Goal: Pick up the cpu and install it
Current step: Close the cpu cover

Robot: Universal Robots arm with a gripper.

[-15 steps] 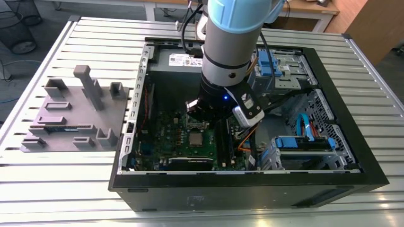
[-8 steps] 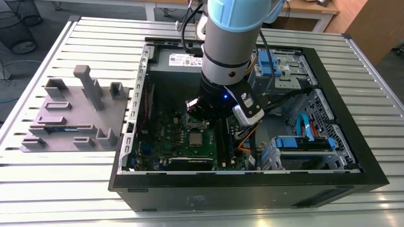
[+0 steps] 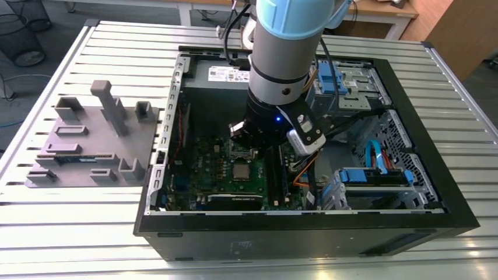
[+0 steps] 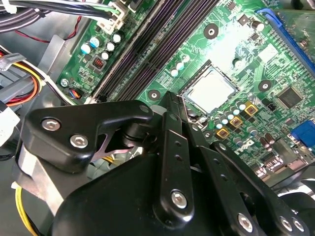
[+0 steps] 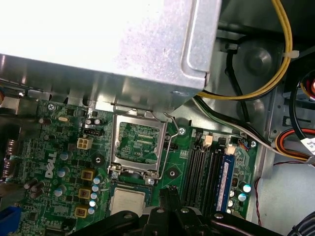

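Slatted metal table [image 3: 70,233] underneath; grey floor [image 3: 62,26] beyond; wire mesh wastebasket [image 3: 20,35] on castors; wooden desk [image 3: 389,11], wooden panel [image 3: 459,29] behind.

Exterior view: above the cpu [image 3: 242,171], open room; raised frame [image 3: 242,154] at its 12 o'clock (memory slots [image 3: 274,169] at 3).

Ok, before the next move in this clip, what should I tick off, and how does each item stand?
1. Cpu in plain sight: ok, it lies flat on the motherboard.
2. Socket frame swung open: ok, in the first wrist view.
3. Hand near the cpu: ok, its tip is just beside it.
4. Hand holding the cpu: not ok, the cpu rests on the board.
5. Cpu fully seated: cannot tell.
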